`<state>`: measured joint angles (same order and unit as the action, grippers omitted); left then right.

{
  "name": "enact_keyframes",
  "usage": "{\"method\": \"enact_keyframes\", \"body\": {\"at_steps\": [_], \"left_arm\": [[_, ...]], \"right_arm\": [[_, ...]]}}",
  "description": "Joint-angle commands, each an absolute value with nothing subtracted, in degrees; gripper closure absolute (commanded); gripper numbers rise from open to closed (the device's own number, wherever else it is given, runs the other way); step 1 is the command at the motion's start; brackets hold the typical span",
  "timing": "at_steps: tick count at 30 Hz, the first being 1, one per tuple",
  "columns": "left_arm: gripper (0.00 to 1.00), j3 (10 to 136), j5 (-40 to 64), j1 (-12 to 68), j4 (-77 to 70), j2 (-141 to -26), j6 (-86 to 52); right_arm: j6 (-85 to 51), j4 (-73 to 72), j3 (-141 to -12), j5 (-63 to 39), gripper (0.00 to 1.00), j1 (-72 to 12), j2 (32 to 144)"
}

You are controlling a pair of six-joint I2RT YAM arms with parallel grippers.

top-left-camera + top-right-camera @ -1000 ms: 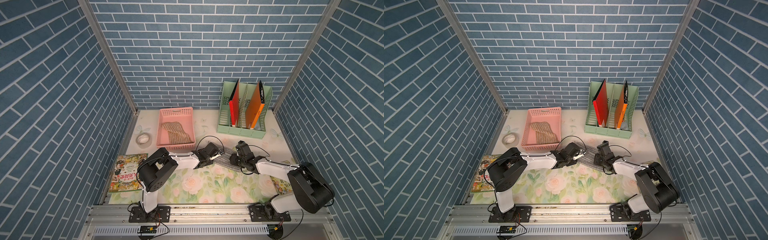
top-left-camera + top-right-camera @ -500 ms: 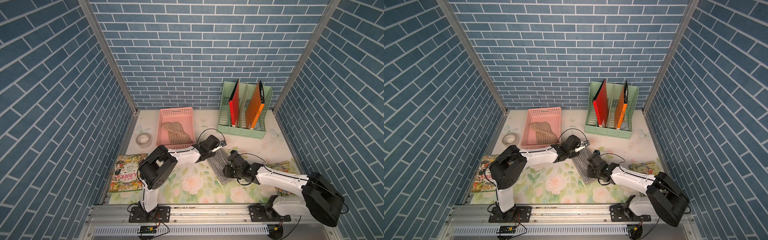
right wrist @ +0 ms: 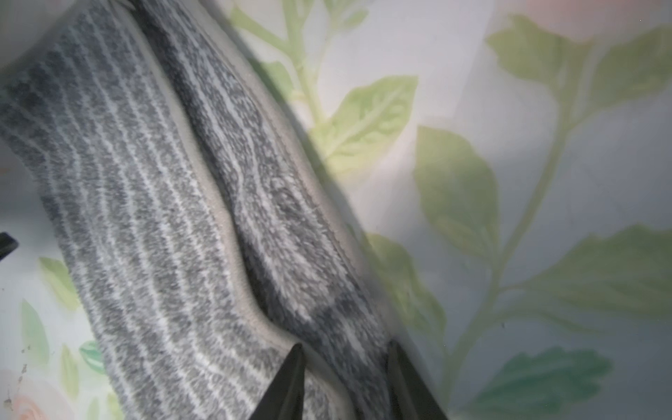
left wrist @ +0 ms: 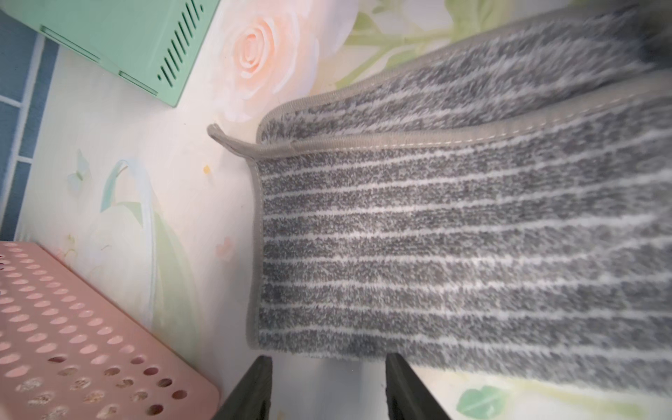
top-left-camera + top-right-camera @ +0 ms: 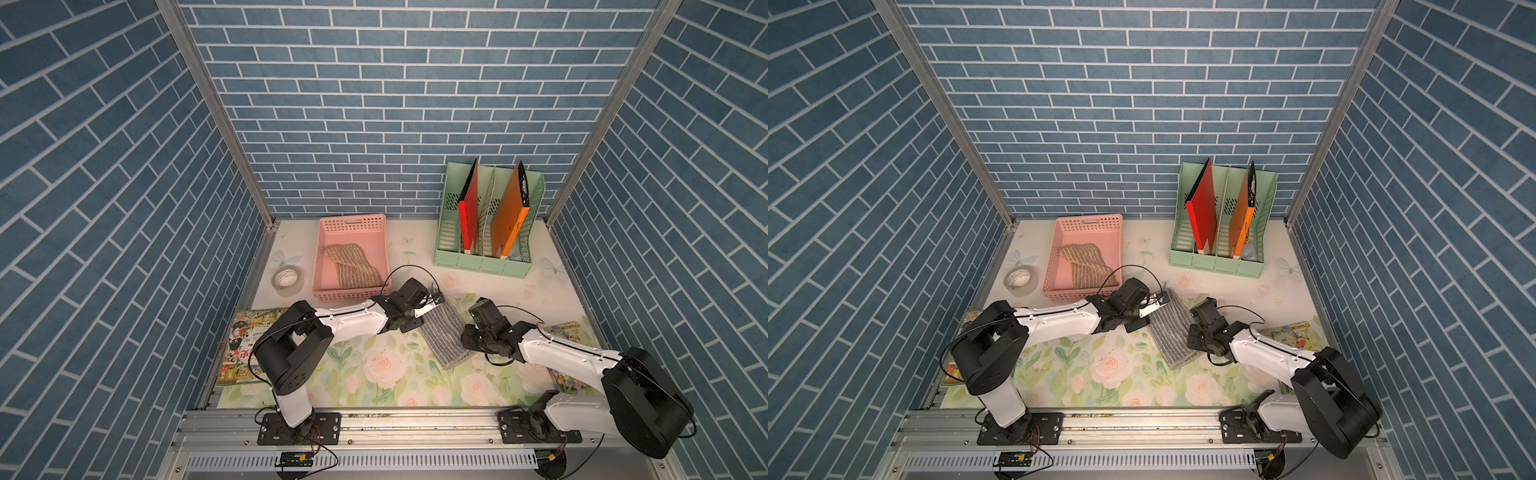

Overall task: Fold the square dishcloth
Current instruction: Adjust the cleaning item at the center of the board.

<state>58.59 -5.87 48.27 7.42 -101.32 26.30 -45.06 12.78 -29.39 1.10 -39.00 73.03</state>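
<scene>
Right wrist view: the right gripper [image 3: 345, 358] straddles the lower layer of the folded grey dishcloth [image 3: 174, 225], fingers apart; whether it pinches cannot be told. Beyond, the left gripper [image 4: 329, 367] stands released, cloth edge just ahead. The dishcloth lies mid-table [image 5: 374, 374] between both grippers, with a pink basket [image 5: 352, 219] at its eleven o'clock and a green file rack [image 5: 482, 262] at one o'clock.
</scene>
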Motion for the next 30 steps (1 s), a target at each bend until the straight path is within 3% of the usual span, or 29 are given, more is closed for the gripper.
{"method": "enact_keyframes", "body": {"at_steps": [1,9,15,25,30], "left_arm": [[0.45,60.08,-8.64,48.25,5.97,-104.13,25.36],[0.46,65.31,-12.71,47.05,2.96,-111.17,27.37],[0.44,60.46,-5.63,44.78,6.52,-101.02,31.4],[0.39,44.15,11.22,44.08,25.37,-76.47,43.61],[0.39,39.26,15.87,46.41,27.38,-71.55,46.11]], "right_arm": [[-46.48,15.61,-26.81,0.97,0.64,-40.57,71.12],[-54.72,13.97,-27.41,2.11,0.68,-53.79,71.02],[-55.05,12.49,-33.16,2.39,0.68,-61.31,77.35],[-47.92,24.16,-39.11,8.77,0.56,-57.43,68.64],[-42.17,19.21,-39.7,1.24,0.57,-48.14,70.35]]}}
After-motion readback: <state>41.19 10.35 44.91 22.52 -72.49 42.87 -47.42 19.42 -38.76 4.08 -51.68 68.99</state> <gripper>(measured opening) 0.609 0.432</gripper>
